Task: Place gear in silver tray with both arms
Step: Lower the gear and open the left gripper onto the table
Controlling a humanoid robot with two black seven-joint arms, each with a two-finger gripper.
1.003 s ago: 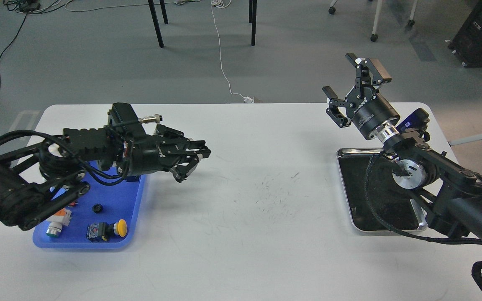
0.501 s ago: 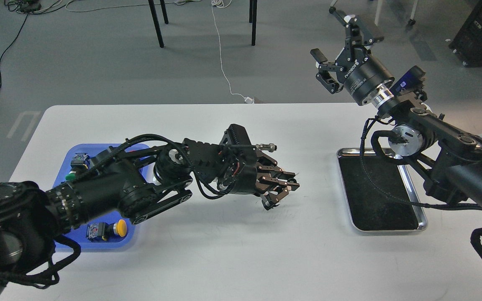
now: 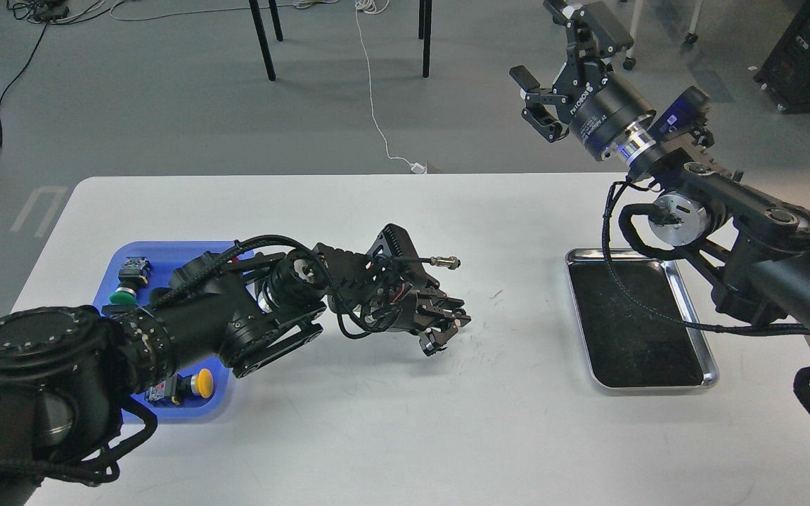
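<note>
Left fingers: dark, bunched and foreshortened at the tip of the left gripper (image 3: 441,330); cannot tell whether they are apart or together, or whether anything sits between them.
Left gripper: low over the white table (image 3: 391,422), near its middle, angled down and toward the right.
Left arm: reaches in from the lower left, crossing over the blue tray (image 3: 204,411).
Right fingers: 2 fingers of the right gripper (image 3: 549,67) spread wide apart, nothing between them.
Right gripper: raised high beyond the table's far edge, seen against the grey floor, pointing up and left.
Right arm: comes in from the right edge, its silver wrist ring above the far end of the silver tray (image 3: 711,376).
Silver tray: flat on the table's right side, black inner surface bare, well apart from the left gripper.
Blue tray: left side of the table; holds a yellow button part (image 3: 201,383) and a green button part (image 3: 121,296).
Gear: cannot make it out.
</note>
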